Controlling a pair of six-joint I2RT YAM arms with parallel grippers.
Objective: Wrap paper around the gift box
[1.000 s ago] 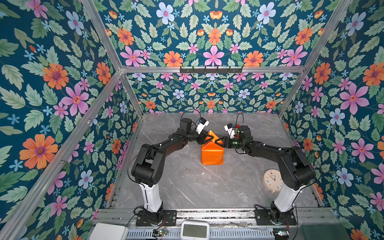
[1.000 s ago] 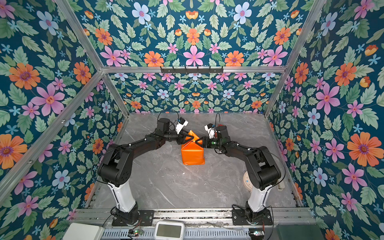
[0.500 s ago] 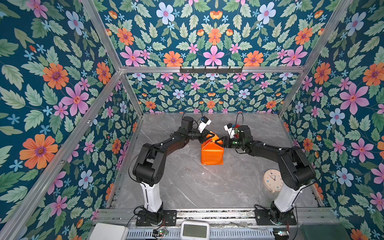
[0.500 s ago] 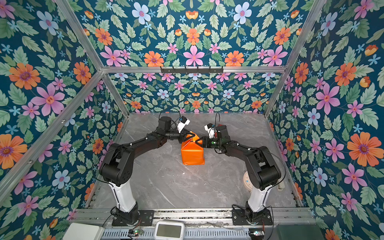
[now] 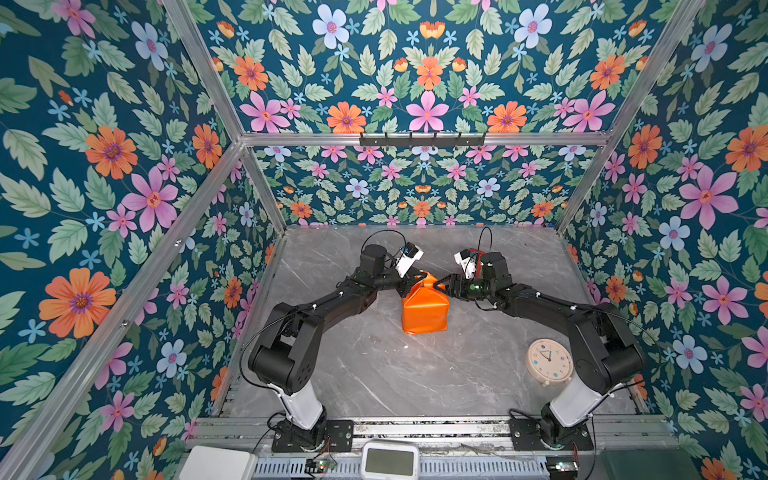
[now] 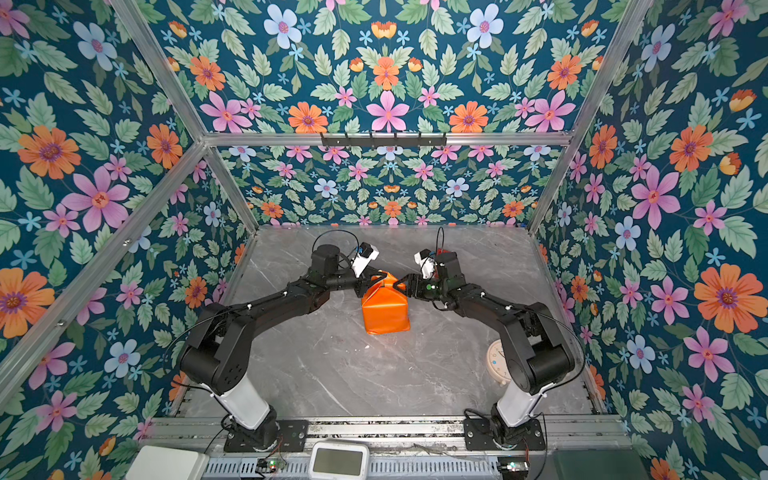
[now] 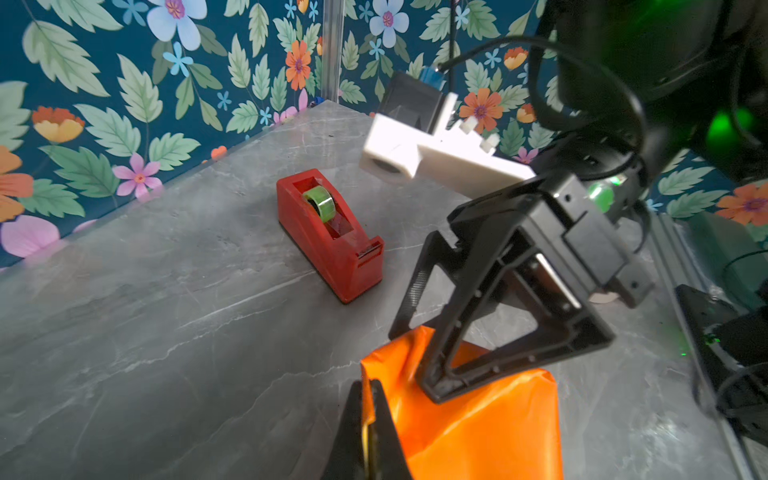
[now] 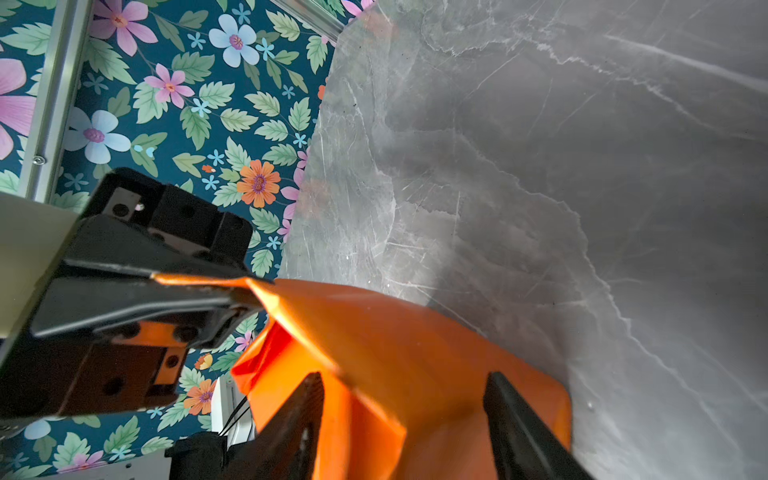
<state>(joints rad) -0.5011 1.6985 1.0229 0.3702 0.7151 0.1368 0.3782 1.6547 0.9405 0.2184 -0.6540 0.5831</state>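
The paper (image 5: 424, 309) (image 6: 384, 309) shows its glossy orange face, folded into a block mid-table; the gift box is hidden inside it. My left gripper (image 5: 412, 282) (image 6: 368, 280) is shut on a raised flap at the block's far end. In the left wrist view its fingertips (image 7: 368, 390) pinch the orange edge of the paper (image 7: 478, 424), with a yellow strip showing between them. My right gripper (image 5: 437, 286) (image 6: 400, 284) (image 7: 415, 359) stands open against the same far end. In the right wrist view its jaws (image 8: 405, 380) straddle a fold of the paper (image 8: 415, 332) without closing on it.
A red tape dispenser (image 7: 328, 232) (image 5: 473, 252) sits on the grey marble table behind the right wrist. A round white clock (image 5: 548, 360) (image 6: 496, 359) lies at the front right beside the right arm. Floral walls enclose three sides.
My left gripper has closed on the paper flap at the far end. My right gripper has opened wider, and the flap's peak sits lower.
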